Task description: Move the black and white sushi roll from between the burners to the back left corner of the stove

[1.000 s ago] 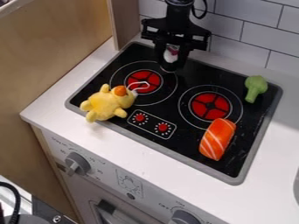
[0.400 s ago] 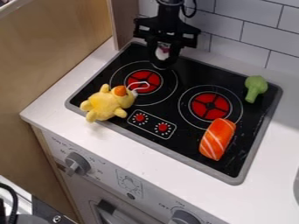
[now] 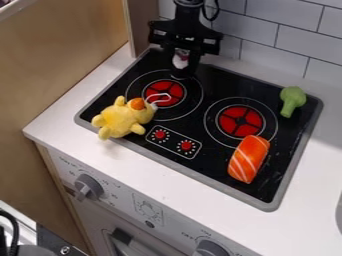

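The gripper (image 3: 180, 72) hangs over the back left of the black stove top, just behind the left rear burner. Between its fingers is a small white and pink thing (image 3: 180, 59), mostly hidden by them. A yellow plush duck (image 3: 121, 119) with an orange beak lies at the stove's front left, its white loop of string over the left burner. An orange salmon piece (image 3: 249, 159) with pale stripes rests at the front right, touching the edge of the right burner. Green toy broccoli (image 3: 292, 101) lies at the back right, its stem toward the front.
The black stove top (image 3: 217, 90) has two red burners, printed red dials and a grey rim. A white tiled wall (image 3: 280, 42) rises behind it, and a wooden panel (image 3: 143, 25) stands at the back left. White counter (image 3: 160, 175) surrounds the stove.
The gripper has shifted a little to the left, and the white and pink thing has moved along with it. The duck, salmon and broccoli have stayed in place.
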Controlling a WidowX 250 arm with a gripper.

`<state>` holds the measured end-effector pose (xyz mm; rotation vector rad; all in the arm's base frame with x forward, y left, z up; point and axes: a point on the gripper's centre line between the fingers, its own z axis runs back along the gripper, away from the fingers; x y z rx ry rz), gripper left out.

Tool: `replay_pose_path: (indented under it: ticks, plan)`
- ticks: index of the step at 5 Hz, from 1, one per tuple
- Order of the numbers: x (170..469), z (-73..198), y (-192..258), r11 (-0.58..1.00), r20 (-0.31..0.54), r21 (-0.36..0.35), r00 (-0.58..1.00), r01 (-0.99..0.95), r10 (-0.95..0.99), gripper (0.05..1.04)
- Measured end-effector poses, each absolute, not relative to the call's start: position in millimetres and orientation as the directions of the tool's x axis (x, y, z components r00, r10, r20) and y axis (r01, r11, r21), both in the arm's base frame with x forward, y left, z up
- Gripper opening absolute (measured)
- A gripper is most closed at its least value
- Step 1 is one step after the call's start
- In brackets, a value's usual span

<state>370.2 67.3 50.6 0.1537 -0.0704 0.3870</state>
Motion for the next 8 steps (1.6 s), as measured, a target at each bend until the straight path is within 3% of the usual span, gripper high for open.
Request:
replay_pose_path:
  ticks: [1,2,8]
  plan:
    - [371,47,70,0.915,0.078,0.163,0.930,-0.369,0.360,0.810]
    - [373,47,68,0.913,0.101,0.177,0.930,-0.368,0.355,0.998]
    - [327,59,27,0.961,0.092,0.108,0.966,-0.253,0.244,0.999]
